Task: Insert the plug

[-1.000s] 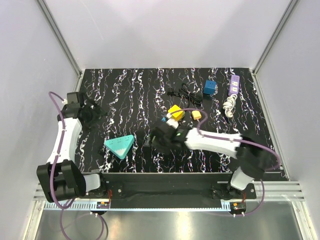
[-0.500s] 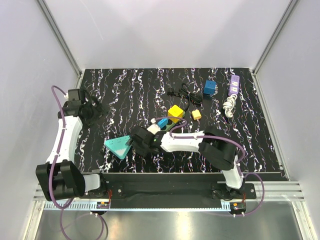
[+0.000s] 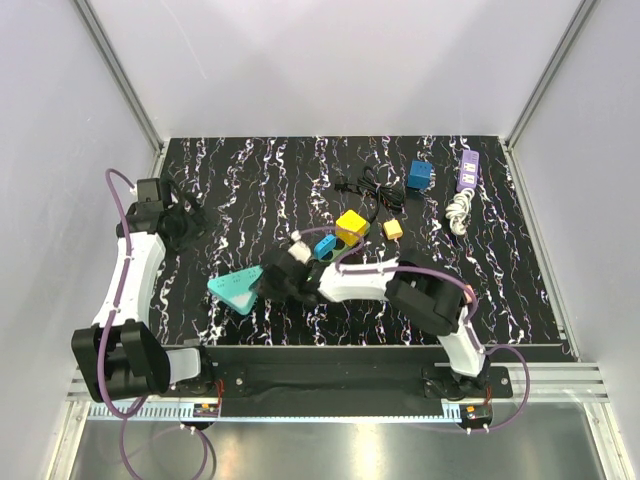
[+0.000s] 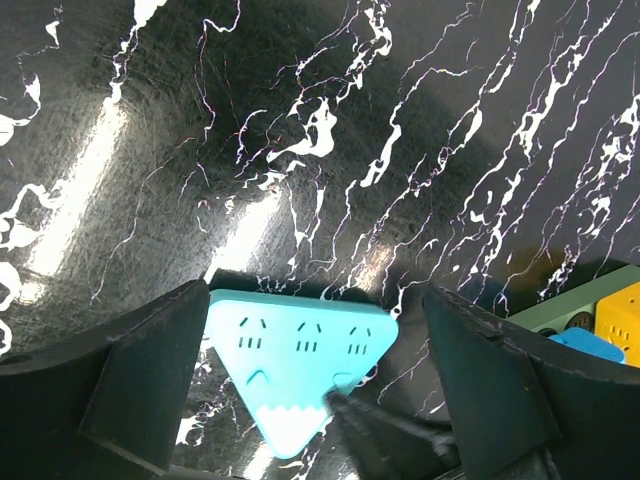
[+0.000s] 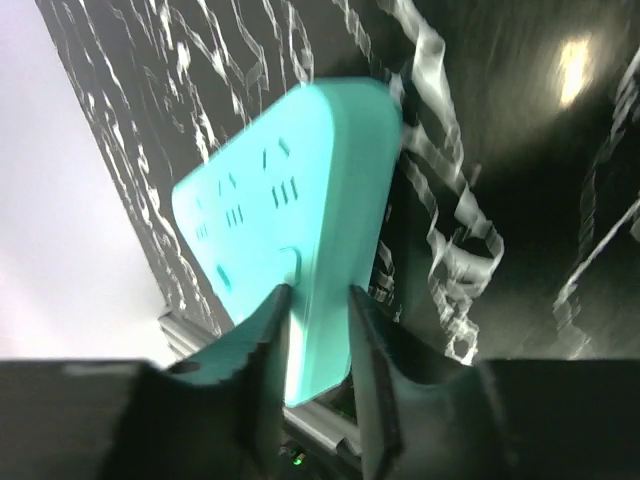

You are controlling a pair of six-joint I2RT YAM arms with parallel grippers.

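The right arm has swung from the middle of the mat to the left, and the right gripper [image 3: 265, 285] now sits at the teal triangular socket block [image 3: 235, 290] in the lower left of the overhead view. Its jaws have drawn in from fairly wide to a narrow gap. In the right wrist view the two fingers [image 5: 275, 325] stand close together over a corner of the block, touching it or nearly so. Whether they pinch its edge or merely hover I cannot tell, and no plug shows between them. This looks like work on the socket rather than the insertion itself, which seems hardly begun. The likeliest plug lies on the black lead [image 3: 372, 188] coiled in the upper middle, well apart from both grippers. The left gripper [image 3: 185, 222] hangs at the left edge, jaws wide and empty, looking down on the block. The right wrist view is blurred and shows only part of the block, the overhead view hides the right fingertips under the wrist, and the plug's pins are too small to make out.
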